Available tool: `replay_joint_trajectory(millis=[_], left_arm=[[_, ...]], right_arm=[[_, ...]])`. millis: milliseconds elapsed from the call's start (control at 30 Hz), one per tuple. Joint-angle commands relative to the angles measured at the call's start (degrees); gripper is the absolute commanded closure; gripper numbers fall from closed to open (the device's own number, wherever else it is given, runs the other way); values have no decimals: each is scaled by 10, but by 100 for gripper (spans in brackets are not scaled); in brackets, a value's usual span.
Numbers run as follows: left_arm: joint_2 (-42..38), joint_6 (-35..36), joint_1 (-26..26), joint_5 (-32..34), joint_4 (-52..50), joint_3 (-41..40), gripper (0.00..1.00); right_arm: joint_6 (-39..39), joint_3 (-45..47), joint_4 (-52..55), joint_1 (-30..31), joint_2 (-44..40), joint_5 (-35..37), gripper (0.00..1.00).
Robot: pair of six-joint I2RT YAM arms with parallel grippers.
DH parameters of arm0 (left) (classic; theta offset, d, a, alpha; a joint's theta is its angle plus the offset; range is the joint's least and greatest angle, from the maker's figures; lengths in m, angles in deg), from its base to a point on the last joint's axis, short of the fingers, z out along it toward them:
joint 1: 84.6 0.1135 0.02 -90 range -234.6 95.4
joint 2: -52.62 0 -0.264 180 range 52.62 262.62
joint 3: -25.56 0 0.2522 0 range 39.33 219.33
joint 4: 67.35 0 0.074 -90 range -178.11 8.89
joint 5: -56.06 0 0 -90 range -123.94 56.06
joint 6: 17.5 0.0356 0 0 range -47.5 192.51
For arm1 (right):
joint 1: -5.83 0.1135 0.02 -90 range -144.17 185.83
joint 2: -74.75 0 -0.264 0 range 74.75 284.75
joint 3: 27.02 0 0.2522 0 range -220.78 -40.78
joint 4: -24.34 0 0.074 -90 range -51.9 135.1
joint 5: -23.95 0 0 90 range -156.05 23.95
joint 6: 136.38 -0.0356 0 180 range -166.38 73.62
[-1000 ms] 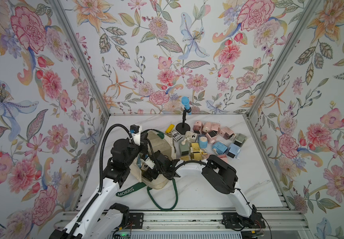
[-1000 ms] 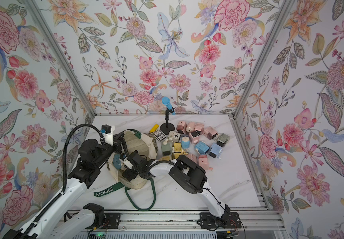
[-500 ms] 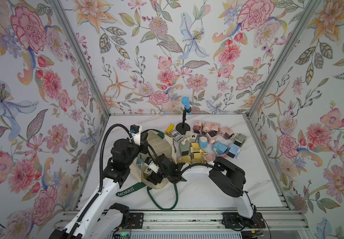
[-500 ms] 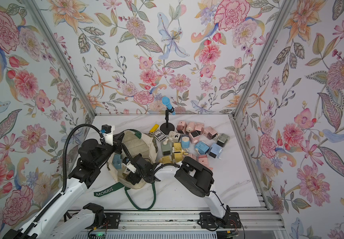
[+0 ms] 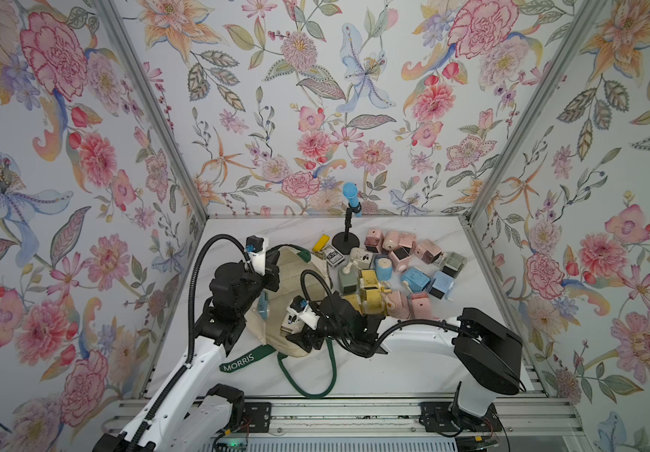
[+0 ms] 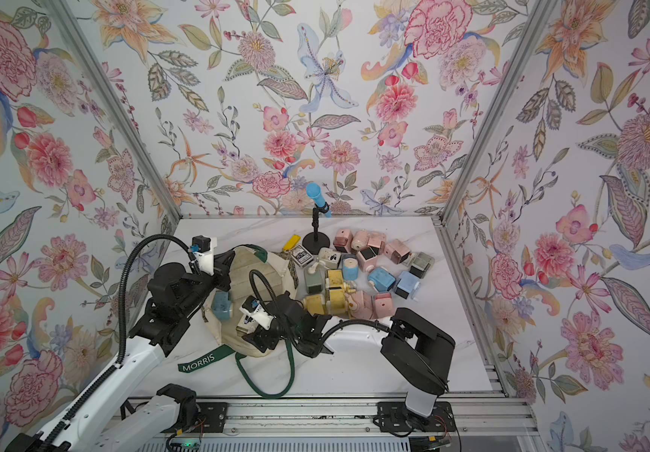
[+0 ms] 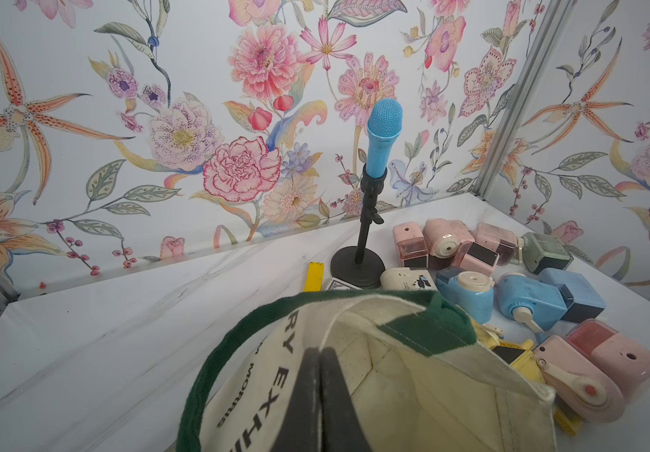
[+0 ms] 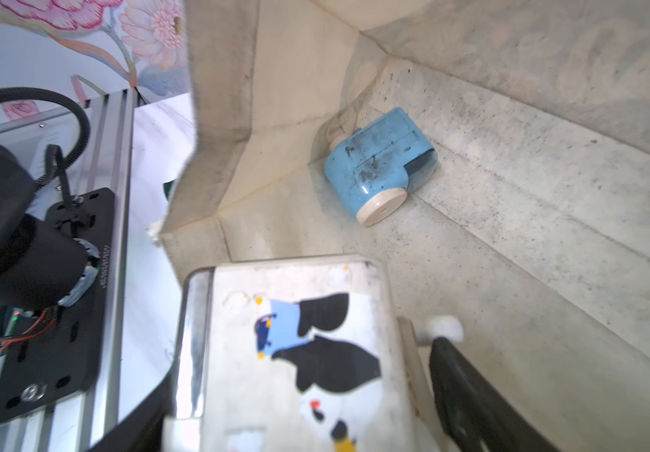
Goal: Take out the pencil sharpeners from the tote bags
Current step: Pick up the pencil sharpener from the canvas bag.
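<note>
Drawing back toward the lower right of both top views over the last second, the right fingers [image 8: 468, 391] stand wide, clasping a cream printed sharpener [image 8: 288, 321] at the mouth of the tote bag [image 5: 296, 270], left of centre on the worktop [image 5: 394, 371]. The left fingers [image 7: 304, 391] are pressed together on the bag's rim, holding it open. Assessment: one removal is under way, and a blue sharpener [image 8: 378, 164] lies inside the bag, to be taken next.

bright, even, soft-shadowed light; wide-angle edges bend, right wrist foreground blurs.
</note>
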Motion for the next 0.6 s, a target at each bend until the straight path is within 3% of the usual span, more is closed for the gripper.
replay_joint_trajectory(millis=[0, 233, 400, 567], left_arm=[[-6, 0, -6, -1, 24, -3, 100], [-6, 0, -6, -2, 23, -2, 100], [-8, -1, -6, -1, 23, -2, 100], [-8, -2, -6, -3, 24, -2, 100]], right_arm=[[17, 43, -45, 5, -74, 9, 27], [-16, 141, -4, -36, -253, 133, 28], [-100, 224, 42, -146, -383, 235, 29], [-195, 294, 115, -301, -490, 304, 28]])
